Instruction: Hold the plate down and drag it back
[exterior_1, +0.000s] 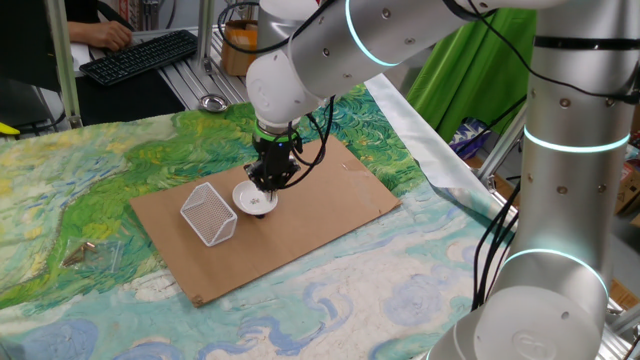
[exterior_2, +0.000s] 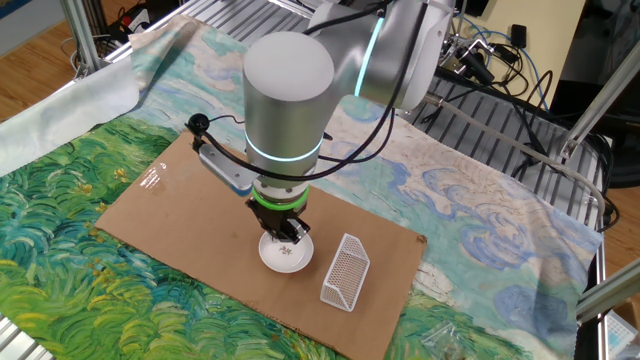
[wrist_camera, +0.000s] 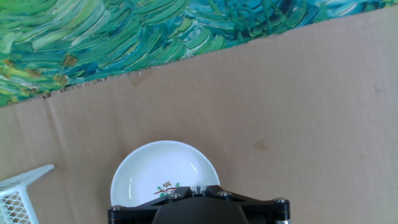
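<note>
Plate (wrist_camera: 163, 175) on cardboard (wrist_camera: 298, 112), basket (wrist_camera: 18, 196) just beside

painted cloth (exterior_1: 90, 200), aluminium frames (exterior_2: 600, 110)

Plate (exterior_1: 255, 199) sits on cardboard sheet (exterior_1: 340, 205), near its middle; wire basket (exterior_1: 209, 213) lies on same sheet just beside plate, not clearly touching; gripper (exterior_1: 268, 183) directly over plate's rim, contact unclear; cardboard lies on painted cloth (exterior_1: 80, 190) covering table; small metal bowl (exterior_1: 212, 102) well behind cardboard, off cloth; keyboard (exterior_1: 140, 56) farther back left.
</note>
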